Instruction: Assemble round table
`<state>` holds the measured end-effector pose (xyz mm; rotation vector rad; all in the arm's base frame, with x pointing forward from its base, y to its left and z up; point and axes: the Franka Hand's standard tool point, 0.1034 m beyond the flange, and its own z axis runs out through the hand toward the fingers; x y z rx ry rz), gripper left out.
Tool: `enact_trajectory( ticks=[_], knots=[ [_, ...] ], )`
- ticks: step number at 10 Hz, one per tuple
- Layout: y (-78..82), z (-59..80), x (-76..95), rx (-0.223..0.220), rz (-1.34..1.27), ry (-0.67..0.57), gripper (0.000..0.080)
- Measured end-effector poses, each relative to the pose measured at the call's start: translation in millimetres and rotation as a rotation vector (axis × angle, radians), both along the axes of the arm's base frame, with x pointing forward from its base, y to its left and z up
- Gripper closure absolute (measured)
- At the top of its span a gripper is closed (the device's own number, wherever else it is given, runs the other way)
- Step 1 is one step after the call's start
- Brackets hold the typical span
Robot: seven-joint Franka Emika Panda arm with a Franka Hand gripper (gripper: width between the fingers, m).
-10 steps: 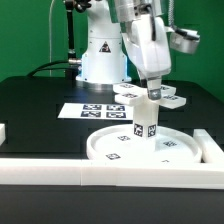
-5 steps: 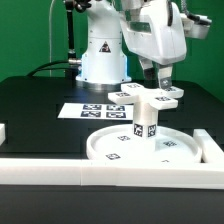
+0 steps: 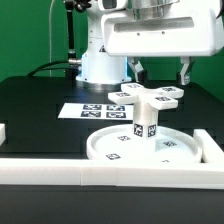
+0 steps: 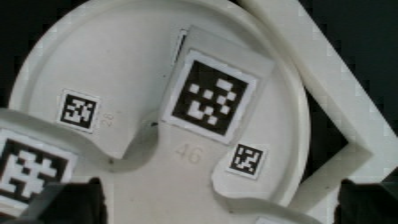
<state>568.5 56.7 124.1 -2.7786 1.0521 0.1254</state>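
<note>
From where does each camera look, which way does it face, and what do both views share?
Exterior view: off the arm, facing the robot's base; shows the open gripper over the white cross-shaped plastic piece, short white cylinder post and wide white rimmed disc.
Wrist view: on the wrist, looking closely at the cross-shaped piece's tags; the dark gripper fingertips show at the bottom corners.
Shared: the cross-shaped piece.

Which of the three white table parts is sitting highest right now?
The cross-shaped piece: it rests on top of the upright post, which stands on the round disc lying flat on the table. The hand is above it, apart.
</note>
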Motion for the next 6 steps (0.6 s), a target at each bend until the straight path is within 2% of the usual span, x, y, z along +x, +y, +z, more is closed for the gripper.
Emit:
enact_trajectory(
  ticks=[4,6],
  knots=[
    [-0.7,-0.8,-0.3,0.005,0.324,-0.06,0.015],
    [-2.0,-0.3,2.0,-0.014,0.626,-0.119,0.015]
  ],
)
